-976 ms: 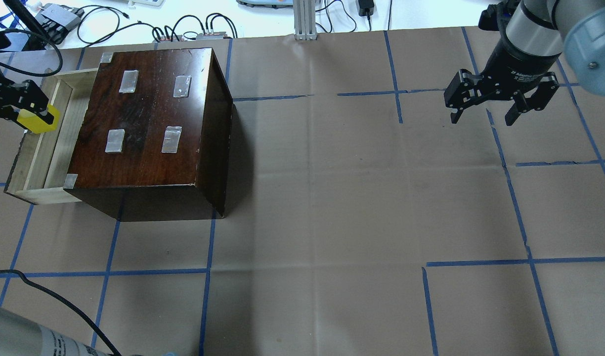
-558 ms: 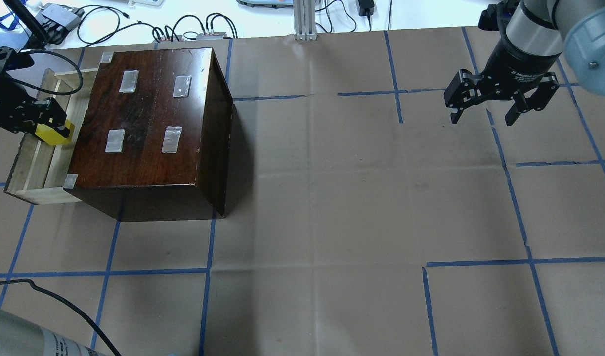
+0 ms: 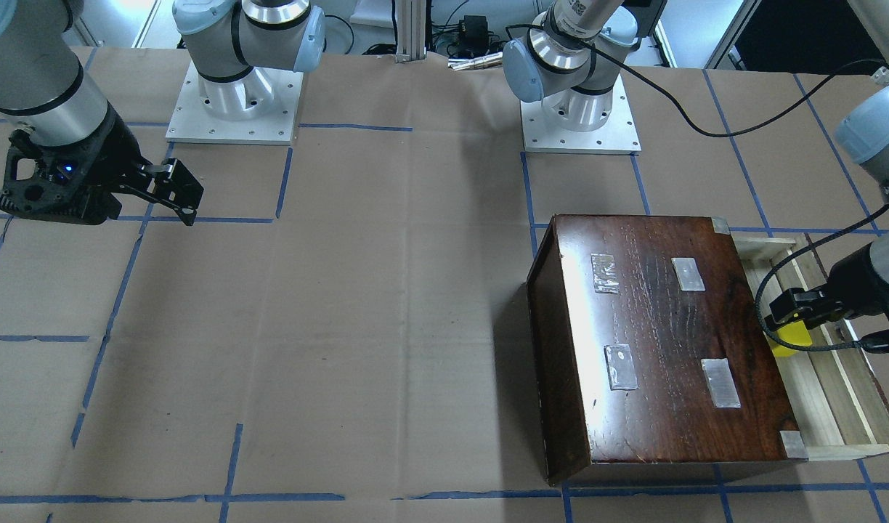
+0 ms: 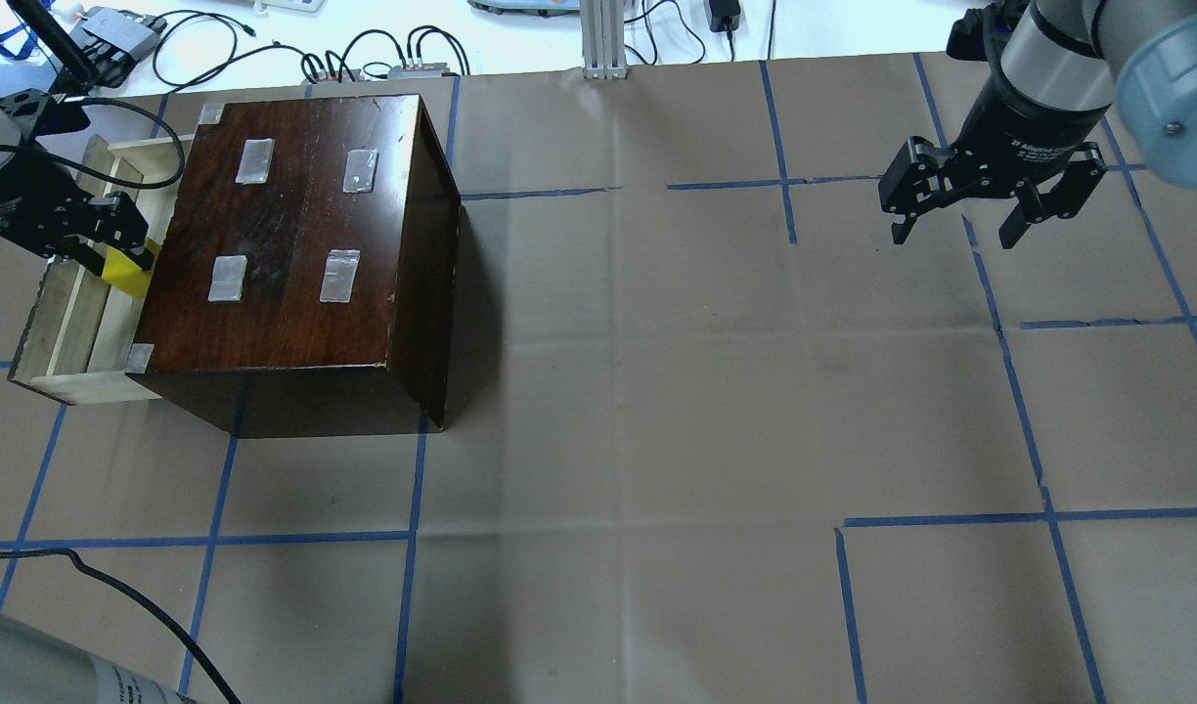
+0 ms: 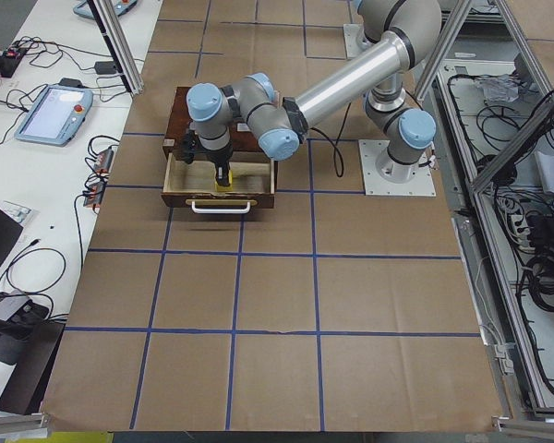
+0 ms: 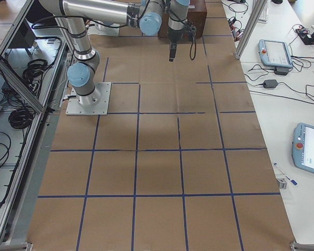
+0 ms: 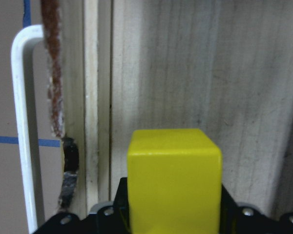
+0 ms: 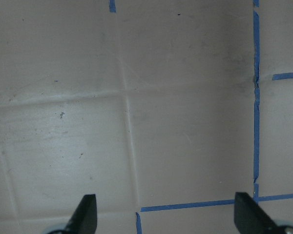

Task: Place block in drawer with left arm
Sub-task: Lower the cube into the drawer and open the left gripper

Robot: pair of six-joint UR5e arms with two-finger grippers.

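My left gripper (image 4: pixel 119 256) is opening around the yellow block (image 4: pixel 129 271) inside the open pale-wood drawer (image 4: pixel 66 328), close to the dark brown cabinet (image 4: pixel 295 244). The block also shows in the front view (image 3: pixel 787 340), the left exterior view (image 5: pixel 223 175) and the left wrist view (image 7: pixel 174 178), just above the drawer floor (image 7: pixel 200 73). The drawer's white handle (image 7: pixel 20 122) shows at the wrist view's left. My right gripper (image 4: pixel 960 230) is open and empty, above the table at the far right, also seen in the front view (image 3: pixel 187 211).
The cabinet top carries several grey tape patches (image 4: pixel 227 279). My left arm's black cable (image 4: pixel 119 587) hangs above the brown paper table at the front left. Cables and boxes (image 4: pixel 383 59) lie beyond the table's far edge.
My left gripper has moved with the block from the drawer's outer side toward the cabinet and lower into the drawer. The right arm has not moved.
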